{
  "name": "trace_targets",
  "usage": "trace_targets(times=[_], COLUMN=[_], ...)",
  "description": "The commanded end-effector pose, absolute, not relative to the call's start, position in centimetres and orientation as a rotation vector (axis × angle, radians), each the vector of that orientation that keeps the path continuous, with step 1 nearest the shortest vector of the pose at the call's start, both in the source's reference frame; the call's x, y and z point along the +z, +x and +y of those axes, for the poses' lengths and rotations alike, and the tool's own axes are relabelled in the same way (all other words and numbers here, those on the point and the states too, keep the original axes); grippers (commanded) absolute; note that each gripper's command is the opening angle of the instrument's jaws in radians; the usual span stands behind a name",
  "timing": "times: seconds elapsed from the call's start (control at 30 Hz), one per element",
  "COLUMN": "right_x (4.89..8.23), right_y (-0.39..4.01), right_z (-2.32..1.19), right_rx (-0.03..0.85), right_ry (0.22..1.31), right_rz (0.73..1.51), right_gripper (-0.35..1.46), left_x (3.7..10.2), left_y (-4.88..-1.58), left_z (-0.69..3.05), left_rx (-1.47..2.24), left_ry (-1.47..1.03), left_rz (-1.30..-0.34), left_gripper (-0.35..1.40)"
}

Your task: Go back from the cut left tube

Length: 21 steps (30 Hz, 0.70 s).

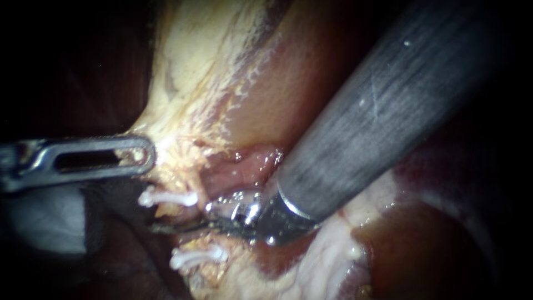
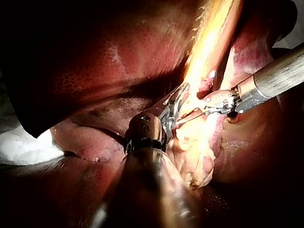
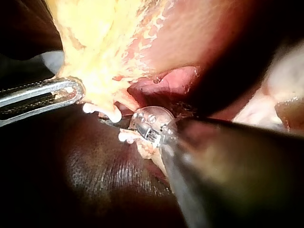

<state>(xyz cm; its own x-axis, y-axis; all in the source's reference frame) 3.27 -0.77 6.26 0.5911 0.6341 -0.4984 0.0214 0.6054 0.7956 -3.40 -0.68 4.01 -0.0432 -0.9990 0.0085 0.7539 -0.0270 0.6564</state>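
Jaws of left instrument (image 1: pixel 145 158) clamping fatty tissue (image 1: pixel 183 100), tensioning site for exposure; right instrument (image 1: pixel 161 226) lying between two clips (image 1: pixel 166 197), blades open around tissue, so straight withdrawal looking unsafe.

Surgical practice bench: bare liver (image 2: pixel 95 57) and fatty tissue (image 1: pixel 183 111) lying under close light, white clips (image 1: pixel 166 197) sitting on it, left instrument (image 1: pixel 145 155) and right instrument (image 1: pixel 166 226) reaching in.

No legible text, no label, no brand name, no number, no sign in the endoscope view, the left wrist view or the right wrist view
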Motion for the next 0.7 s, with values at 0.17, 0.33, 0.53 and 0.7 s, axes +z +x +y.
trace_targets(times=[0.17, 0.33, 0.53, 0.7], right_x=[6.23, 6.22, 6.2, 6.2], right_y=[3.28, 3.29, 3.35, 3.37], right_z=[-0.78, -0.8, -0.87, -0.87], right_rx=[0.41, 0.411, 0.414, 0.417], right_ry=[0.861, 0.857, 0.859, 0.859], right_rz=[0.88, 0.883, 0.891, 0.896], right_gripper=[-0.35, -0.35, 0.22, 0.56], left_x=[4.01, 4.01, 4.01, 4.02], left_y=[-3.4, -3.4, -3.4, -3.4], left_z=[-0.69, -0.68, -0.69, -0.69], left_rx=[-1.535, -1.536, -1.536, -1.536], left_ry=[0.545, 0.544, 0.544, 0.544], left_rz=[-0.582, -0.582, -0.582, -0.582], left_gripper=[-0.35, -0.35, -0.35, -0.35])
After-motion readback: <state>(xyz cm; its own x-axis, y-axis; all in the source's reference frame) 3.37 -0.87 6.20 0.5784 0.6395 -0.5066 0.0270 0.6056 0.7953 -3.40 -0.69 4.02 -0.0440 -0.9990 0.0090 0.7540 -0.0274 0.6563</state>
